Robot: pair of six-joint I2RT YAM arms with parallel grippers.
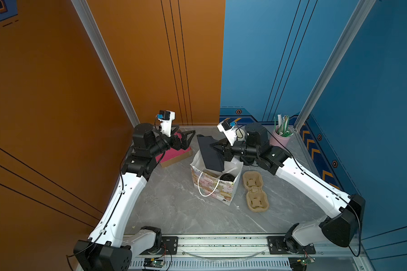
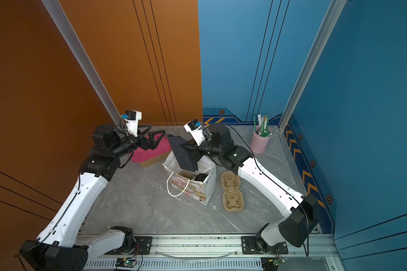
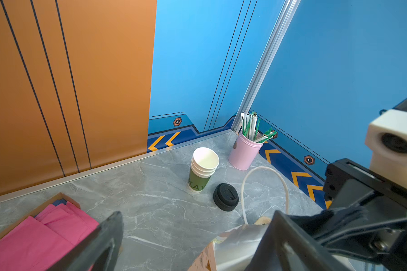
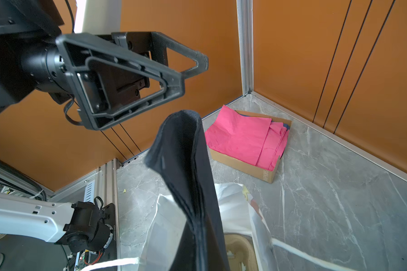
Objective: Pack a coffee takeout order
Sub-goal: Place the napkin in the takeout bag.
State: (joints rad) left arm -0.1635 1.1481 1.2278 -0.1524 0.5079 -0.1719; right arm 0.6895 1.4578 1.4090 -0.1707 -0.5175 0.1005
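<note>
right gripper clamped on the napkin, dangling over the open bag. release it crooked and it could drape the rim or slide outside. left gripper spread wide, empty, beside the bag.

Left claw agape and raised; right claw pinched tight.

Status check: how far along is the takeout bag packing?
Done: a black lid shows inside the bag, likely the capped cup. In hand: the right pincer is shut on the black napkin, held over the bag's mouth. Left: drop the napkin in, then fetch a straw from the pink holder; none shows in the bag. The left pincer hangs open and empty.
</note>
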